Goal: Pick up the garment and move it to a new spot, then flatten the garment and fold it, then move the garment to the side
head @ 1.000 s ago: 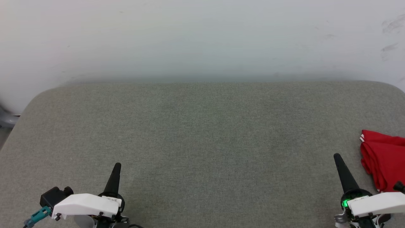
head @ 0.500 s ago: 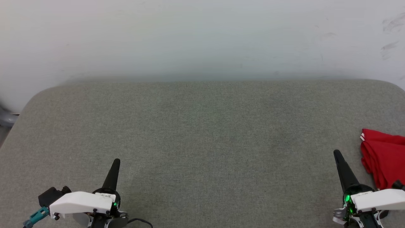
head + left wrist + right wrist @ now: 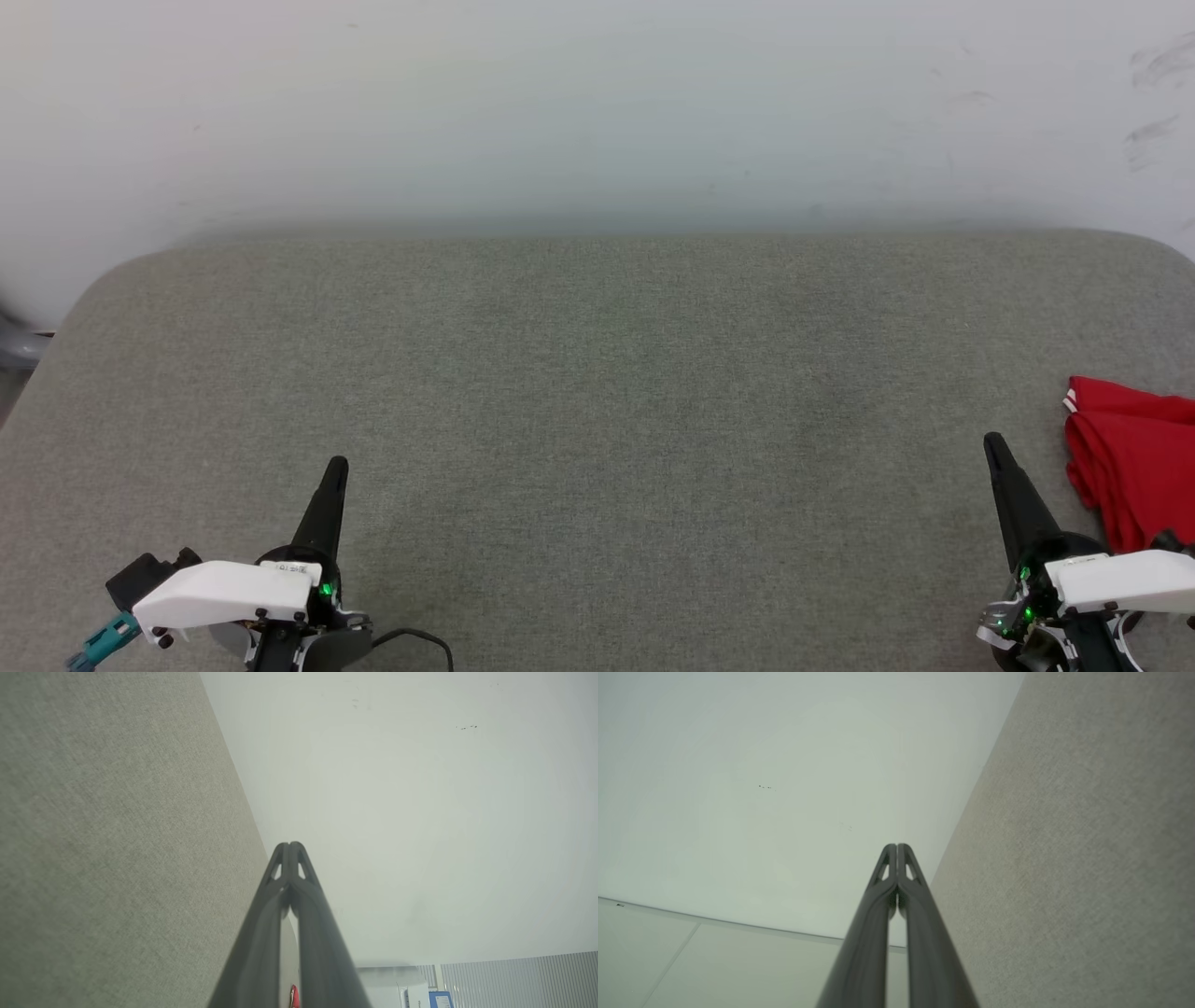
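Head view: a grey fabric table [image 3: 597, 392] stands against a pale wall [image 3: 597, 112]. The left gripper [image 3: 337, 464] is at the lower left and the right gripper [image 3: 991, 441] at the lower right, each with its fingers pressed together and empty. The garment [image 3: 1134, 467], folded and red with a bit of white trim, lies at the table's right edge, just beside the right gripper.

Left wrist view: the fingertips meet, with the table to their left.

Right wrist view: the fingertips meet, with the table to their right.
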